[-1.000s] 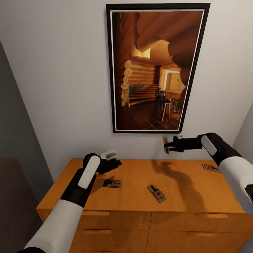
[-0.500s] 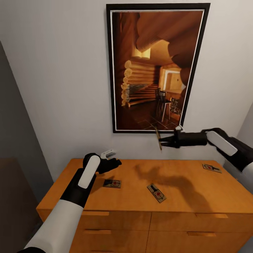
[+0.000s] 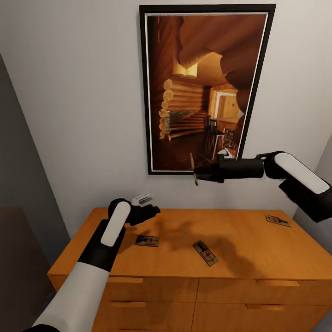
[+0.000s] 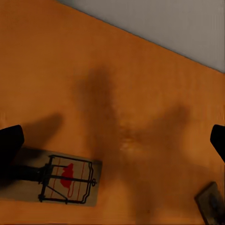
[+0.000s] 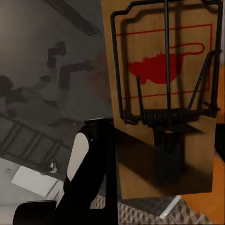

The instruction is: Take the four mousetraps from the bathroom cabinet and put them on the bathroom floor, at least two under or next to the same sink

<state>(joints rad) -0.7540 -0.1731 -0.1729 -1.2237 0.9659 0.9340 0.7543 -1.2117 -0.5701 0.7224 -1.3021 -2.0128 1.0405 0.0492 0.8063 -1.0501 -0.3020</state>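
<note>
**One mousetrap held aloft, three on the cabinet top**

Head view: the right gripper (image 3: 201, 173) reaches across in front of the tall dark-framed picture of a log-cabin interior (image 3: 206, 87) on the pale wall. Its fingers are closed on a small flat tan wooden mousetrap (image 3: 193, 169), held edge-on, well above the wide low orange-brown wooden cabinet (image 3: 184, 272). Three more mousetraps lie flat on the cabinet top: one near the left arm (image 3: 147, 240), one near the middle, turned at a slant (image 3: 205, 253), and one by the far right edge (image 3: 277, 220). The left gripper (image 3: 150, 212) hovers just over the back left part of the top, near the leftmost trap; from here I cannot tell how its fingers stand. Drawer fronts with wooden bar handles show along the cabinet's front.

Left wrist view: the two dark fingers (image 4: 10, 143) stand wide apart with nothing between them, above the orange-brown top. A mousetrap with a red mark and dark wire spring (image 4: 61, 183) lies flat below, and the corner of another trap (image 4: 212, 202) shows at the picture's edge. Arm shadows fall across the wood.

Right wrist view: the held mousetrap (image 5: 161, 93) stands close before the camera, its wire spring and red mark facing it, one black finger (image 5: 91, 168) pressed along its side.
</note>
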